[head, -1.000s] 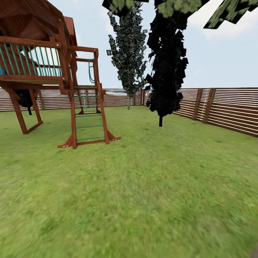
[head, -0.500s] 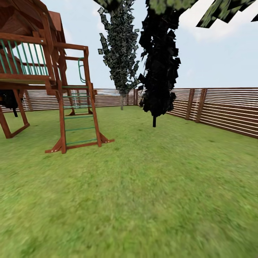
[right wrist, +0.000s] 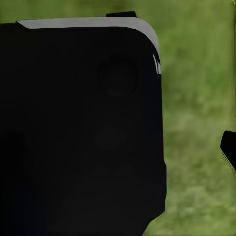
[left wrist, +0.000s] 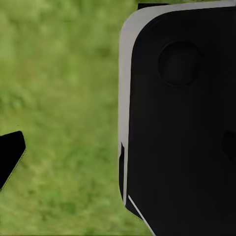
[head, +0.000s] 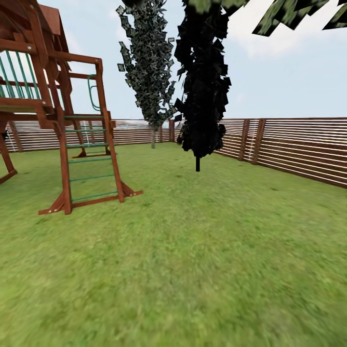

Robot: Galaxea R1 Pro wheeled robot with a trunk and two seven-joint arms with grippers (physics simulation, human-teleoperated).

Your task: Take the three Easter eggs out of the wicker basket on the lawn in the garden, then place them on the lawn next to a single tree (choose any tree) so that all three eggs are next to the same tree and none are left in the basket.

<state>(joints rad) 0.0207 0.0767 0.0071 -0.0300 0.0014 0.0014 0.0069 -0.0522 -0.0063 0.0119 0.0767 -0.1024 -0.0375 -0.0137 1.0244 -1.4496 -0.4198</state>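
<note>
Head view: mottled green lawn (head: 193, 270), pale-trunked green tree (head: 149, 72) upper centre. No eggs or basket visible; progress undeterminable. Finger states of both grippers cannot be told.

Lawn (head: 202, 260): mottled green grass, matt, soft and blurred in texture, no sheen showing.

Play tower (head: 58, 115): reddish-brown wood, showing a slight satin finish on its beams; ladder rungs (head: 91, 178) and railing bars looking like green painted metal or plastic, smooth.

Fence (head: 299, 149): brown horizontal wooden slats, matt, with darker wooden posts.

Tree (head: 149, 72): pale grey-beige trunk, matt; foliage appearing as flat angular dark green flakes with pale flecks.

Black tree (head: 205, 82): near-black leaf flakes and thin black trunk, reflecting nothing.

Wrist views: a large black body (left wrist: 182, 118) looking like smooth matt plastic, edged with a pale grey rim, over blurred grass.
</note>
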